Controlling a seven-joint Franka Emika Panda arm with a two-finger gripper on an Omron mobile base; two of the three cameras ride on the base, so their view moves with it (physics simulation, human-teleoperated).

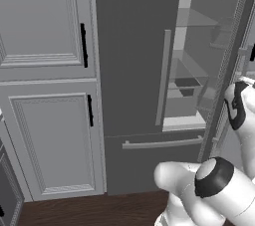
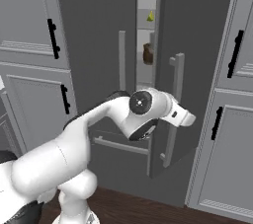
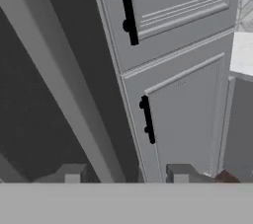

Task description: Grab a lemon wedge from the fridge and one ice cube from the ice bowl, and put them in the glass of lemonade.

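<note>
A small yellow lemon wedge (image 2: 150, 17) sits on an upper shelf inside the tall dark grey two-door fridge (image 2: 99, 30), right door ajar, while the white arm's two-finger gripper (image 3: 126, 173) hangs with fingers spread, empty, beside light grey panelled cabinets (image 3: 183, 60)

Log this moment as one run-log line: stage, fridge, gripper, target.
stage: opening fridge | fridge: right door ajar, shelves visible | gripper: open, holding nothing, by door edge | target: small yellow wedge on upper shelf, not yet reached
</note>
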